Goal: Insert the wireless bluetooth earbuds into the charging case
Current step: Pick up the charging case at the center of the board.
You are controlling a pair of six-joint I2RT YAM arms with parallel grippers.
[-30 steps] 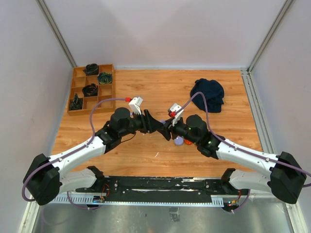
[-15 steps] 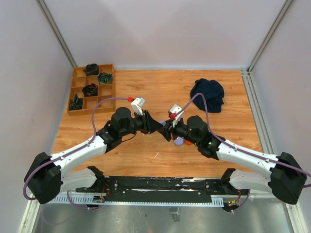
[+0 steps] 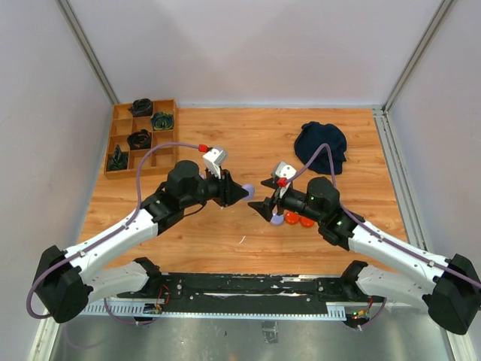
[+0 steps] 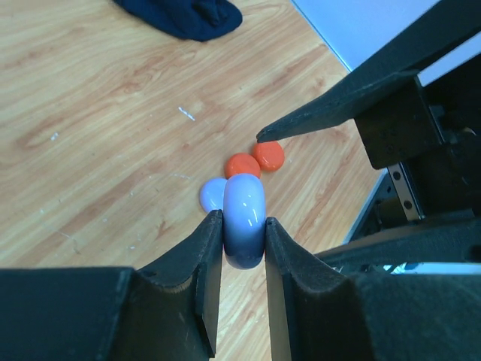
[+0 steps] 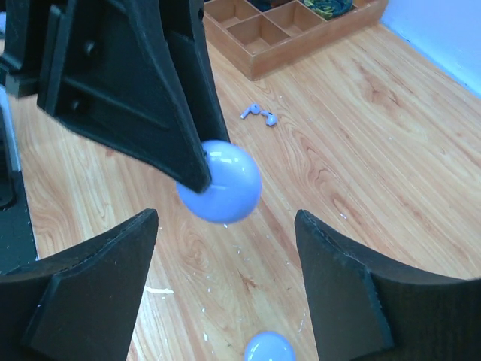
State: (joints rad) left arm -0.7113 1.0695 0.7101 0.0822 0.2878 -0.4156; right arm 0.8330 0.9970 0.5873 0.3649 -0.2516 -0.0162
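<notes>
change: right gripper (image 5: 225, 216) has backed off toward 3 o'clock, and the tips no longer meet.
meaning: lilac puck (image 4: 244, 214), likely the case, is now held by the left alone. nothing inserted yet.
left gripper (image 4: 242, 222): narrow, pinching the puck edge-on, arm reaching toward 3 o'clock.
right fingers: wide, empty.
earbuds (image 5: 259, 114): on the table, at 10 o'clock of the puck, near the tray (image 5: 301, 51).

Both arms stretched inward from their bases, gripper tips facing each other and a little apart.

The left arm (image 3: 128, 229) angles up and to the right, elbow bent, and its left gripper (image 3: 244, 191) is clamped edge-on around a lilac puck (image 4: 243, 210), one finger on each flat face. The right arm (image 3: 383, 244) mirrors it from the other side. The right gripper (image 3: 261, 195) has its fingers (image 5: 90, 286) spread wide and nothing between them, pointing at the left gripper's tip.
</notes>
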